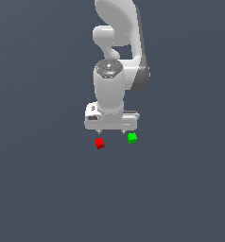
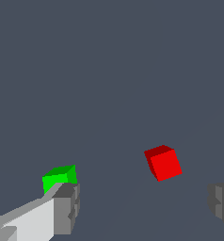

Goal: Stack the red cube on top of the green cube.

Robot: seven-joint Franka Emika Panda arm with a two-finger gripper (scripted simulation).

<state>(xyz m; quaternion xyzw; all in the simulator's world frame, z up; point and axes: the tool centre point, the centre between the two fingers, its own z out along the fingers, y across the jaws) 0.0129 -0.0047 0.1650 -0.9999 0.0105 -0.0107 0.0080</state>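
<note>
The red cube (image 1: 99,143) (image 2: 164,163) lies on the dark floor, toward the exterior view's left. Close beside it, toward the exterior view's right, sits the green cube (image 1: 132,138) (image 2: 60,178). Both rest flat and apart from each other. My white gripper (image 1: 111,131) (image 2: 144,207) hangs just above and behind them, open, its two fingers spread wide with nothing between them. In the wrist view one grey finger (image 2: 67,207) partly covers the green cube, and the red cube shows in the gap ahead of the fingers, nearer the other finger (image 2: 221,203).
The dark grey floor (image 1: 48,189) stretches around the cubes. The arm's white links (image 1: 116,42) rise behind the gripper.
</note>
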